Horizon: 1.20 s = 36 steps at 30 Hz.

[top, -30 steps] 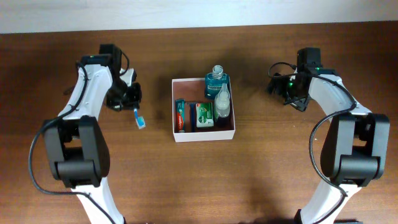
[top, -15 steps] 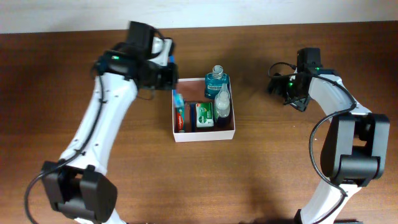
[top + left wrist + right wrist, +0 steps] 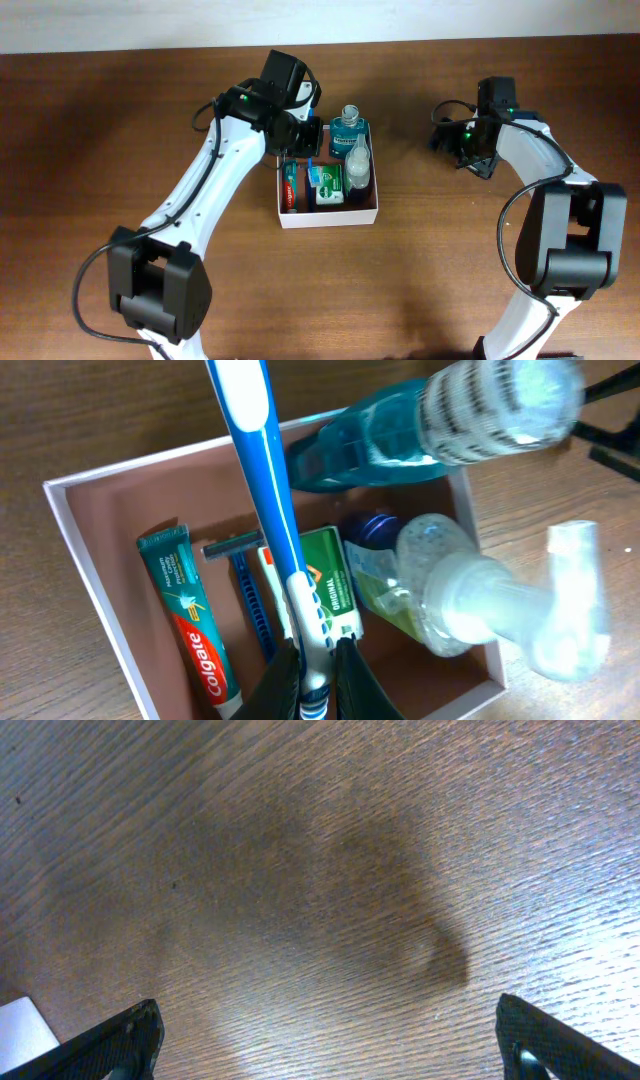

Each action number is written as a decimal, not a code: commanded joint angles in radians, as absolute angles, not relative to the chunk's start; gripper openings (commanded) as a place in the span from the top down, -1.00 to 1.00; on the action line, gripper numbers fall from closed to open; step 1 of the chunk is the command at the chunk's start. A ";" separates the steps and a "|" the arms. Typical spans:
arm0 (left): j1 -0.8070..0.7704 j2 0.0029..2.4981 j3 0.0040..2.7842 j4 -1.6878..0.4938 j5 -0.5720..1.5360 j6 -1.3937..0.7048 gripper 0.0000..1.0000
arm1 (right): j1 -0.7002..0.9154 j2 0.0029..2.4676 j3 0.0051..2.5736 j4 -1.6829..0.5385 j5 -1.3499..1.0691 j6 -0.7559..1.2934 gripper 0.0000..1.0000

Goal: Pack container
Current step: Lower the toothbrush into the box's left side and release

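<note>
Overhead: the container (image 3: 328, 221) is sitting on the counter (image 3: 450, 260), the left arm (image 3: 215, 170) reaching over its far-left corner, nearer than the right arm (image 3: 530, 150). Left wrist: left jaws are clamping a toothbrush (image 3: 268, 500), its long axis running outward, the container lying directly below. Right wrist: right jaws are standing apart.

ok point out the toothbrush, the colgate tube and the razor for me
toothbrush (image 3: 277, 510), left wrist view, middle of its blue handle
colgate tube (image 3: 192, 628), left wrist view, middle of the tube body
razor (image 3: 249, 596), left wrist view, on its blue handle
</note>
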<state>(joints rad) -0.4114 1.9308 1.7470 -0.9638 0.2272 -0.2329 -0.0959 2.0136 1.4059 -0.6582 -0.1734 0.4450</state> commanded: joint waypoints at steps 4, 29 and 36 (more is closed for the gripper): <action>-0.412 1.971 1.748 -0.981 0.213 -0.246 0.05 | -0.099 2.021 1.404 -0.658 -0.164 0.442 -0.97; -0.033 1.866 1.764 -1.079 0.181 -0.245 -0.99 | -0.099 2.021 1.404 -0.658 -0.164 0.442 -0.97; 0.030 1.866 1.764 -1.082 0.088 -0.246 -0.99 | -0.099 2.021 1.404 -0.658 -0.164 0.442 -0.97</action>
<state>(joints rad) 0.0151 1.8885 1.7535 -1.0847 0.1265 -0.2474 -0.0959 2.0136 1.4059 -0.6582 -0.1734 0.4446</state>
